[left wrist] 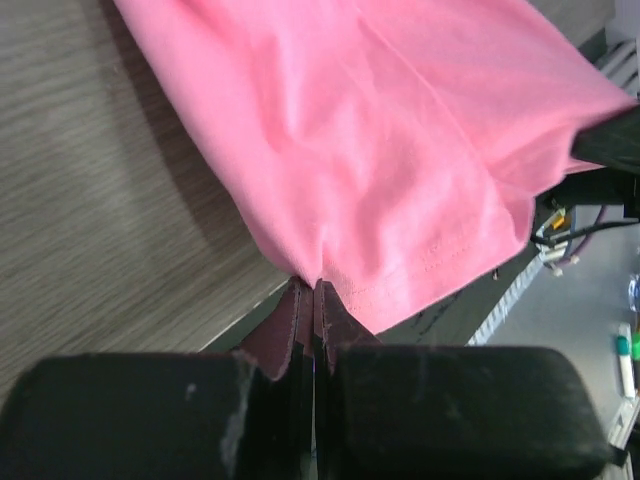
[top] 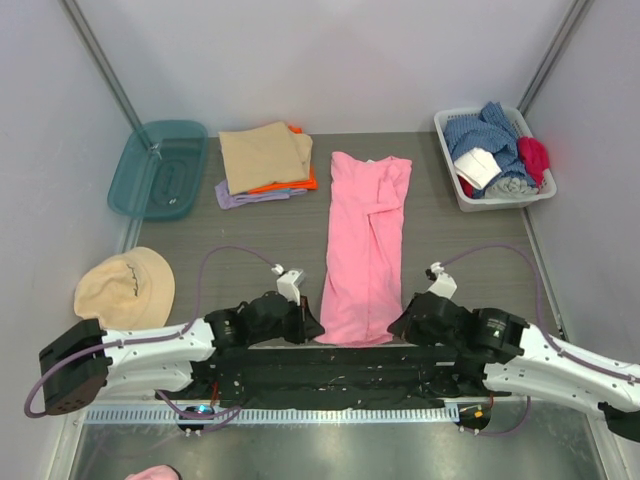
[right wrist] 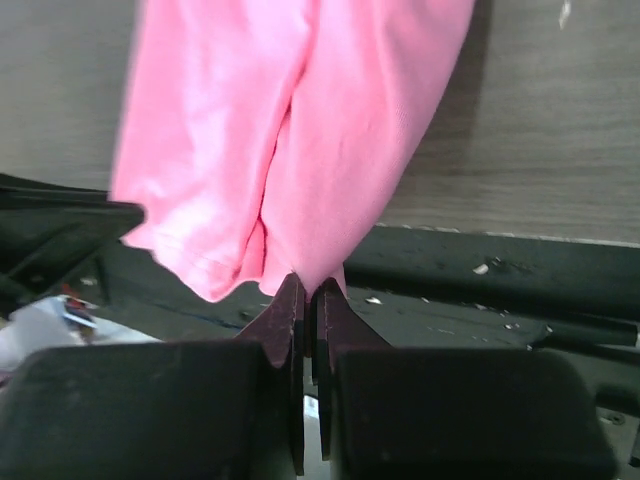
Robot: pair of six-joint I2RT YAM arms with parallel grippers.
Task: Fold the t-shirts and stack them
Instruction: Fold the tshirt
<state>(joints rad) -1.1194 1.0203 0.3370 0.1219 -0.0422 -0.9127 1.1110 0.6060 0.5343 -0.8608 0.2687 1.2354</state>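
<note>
A bright pink t-shirt (top: 365, 245) lies as a long narrow strip down the middle of the table, sleeves folded in. My left gripper (top: 312, 328) is shut on its near left hem corner (left wrist: 345, 270). My right gripper (top: 397, 326) is shut on its near right hem corner (right wrist: 300, 255). Both hold the hem at the table's near edge. A stack of folded t-shirts stands at the back left: tan (top: 265, 155) on top, orange (top: 297, 184) under it, lilac (top: 245, 197) at the bottom.
A teal plastic bin (top: 160, 168) stands at the far left back. A white basket (top: 462, 190) of blue, white and red clothes is at the back right. A round tan cap (top: 125, 287) lies at the near left. Grey walls close in both sides.
</note>
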